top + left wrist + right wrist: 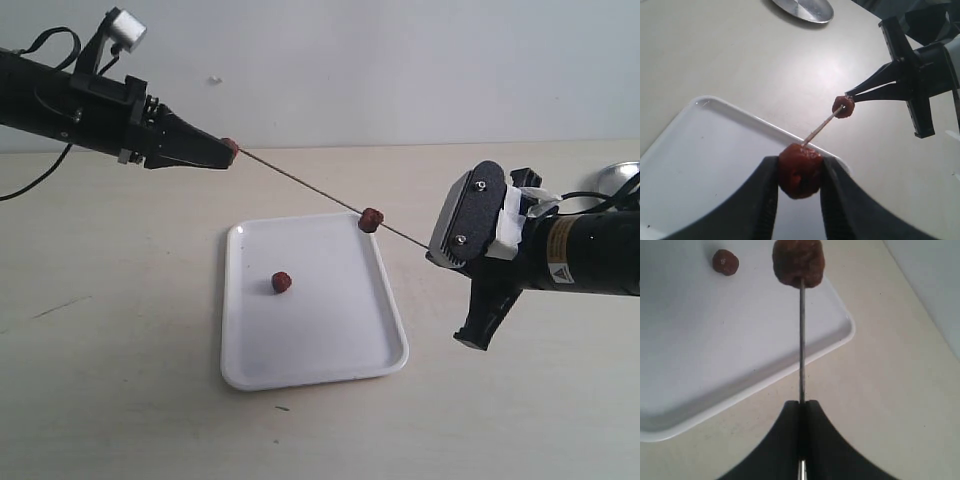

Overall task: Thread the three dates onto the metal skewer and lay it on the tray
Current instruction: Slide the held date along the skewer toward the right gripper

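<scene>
Exterior view: showing a pale beige counter [120, 400] backed by a plain whitish wall [400, 60]. Carrying the tray [330, 340] just toward six o'clock from the middle, and a round silver dish [618, 178] cut off at three o'clock. Holding a loose date [282, 282] on the tray floor, toward ten o'clock from its centre. Pinching the held date [231, 147] in the left hand [226, 152] at ten o'clock, jaws parted only as wide as the fruit. Clamping the metal skewer [300, 184] in the right hand [434, 250] at three o'clock, jaws pressed together on the rod. Stretching the rod through the air from hand to hand, with the threaded date [371, 219] riding on it over the tray's one o'clock corner.

Left wrist view: gripping the held date between two dark fingers [765, 200], the skewer tip meeting its far side, the threaded date sitting farther along near the right hand's tips, the tray rim passing beneath.

Right wrist view: squeezing the rod between closed fingers, the threaded date hanging above the tray rim, the loose date lying apart on the tray floor.
</scene>
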Controlling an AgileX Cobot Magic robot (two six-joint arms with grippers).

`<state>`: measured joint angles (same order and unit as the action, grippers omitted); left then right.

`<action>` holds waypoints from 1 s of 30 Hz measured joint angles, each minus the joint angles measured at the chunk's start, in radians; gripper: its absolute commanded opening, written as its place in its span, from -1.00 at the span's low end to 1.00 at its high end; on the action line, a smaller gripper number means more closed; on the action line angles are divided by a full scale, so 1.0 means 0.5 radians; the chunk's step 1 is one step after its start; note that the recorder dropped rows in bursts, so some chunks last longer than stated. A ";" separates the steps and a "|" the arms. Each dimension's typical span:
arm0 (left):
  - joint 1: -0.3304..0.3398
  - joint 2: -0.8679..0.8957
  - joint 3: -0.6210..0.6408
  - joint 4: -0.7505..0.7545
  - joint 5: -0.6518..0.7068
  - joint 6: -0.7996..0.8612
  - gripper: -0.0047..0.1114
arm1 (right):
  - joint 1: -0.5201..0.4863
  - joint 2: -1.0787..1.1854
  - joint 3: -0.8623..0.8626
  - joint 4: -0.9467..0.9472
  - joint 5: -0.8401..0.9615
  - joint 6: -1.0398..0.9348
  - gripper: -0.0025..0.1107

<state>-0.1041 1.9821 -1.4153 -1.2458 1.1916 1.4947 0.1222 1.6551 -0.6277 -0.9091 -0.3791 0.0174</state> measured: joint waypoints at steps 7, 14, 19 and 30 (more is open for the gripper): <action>0.000 0.000 0.000 0.011 -0.026 0.022 -0.41 | 0.000 0.000 0.000 0.003 0.006 0.000 -0.96; 0.000 0.000 0.000 -0.032 -0.037 0.022 -0.41 | 0.000 0.000 0.000 0.003 0.049 0.004 -0.96; 0.000 0.000 0.000 -0.059 -0.037 0.022 -0.41 | 0.000 0.000 0.000 0.003 0.049 0.008 -0.96; 0.000 0.000 0.000 -0.059 -0.037 0.025 -0.41 | 0.000 0.000 0.000 -0.013 -0.007 0.008 -0.96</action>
<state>-0.1041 1.9821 -1.4153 -1.2755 1.1730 1.5074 0.1222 1.6551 -0.6277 -0.9157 -0.3828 0.0214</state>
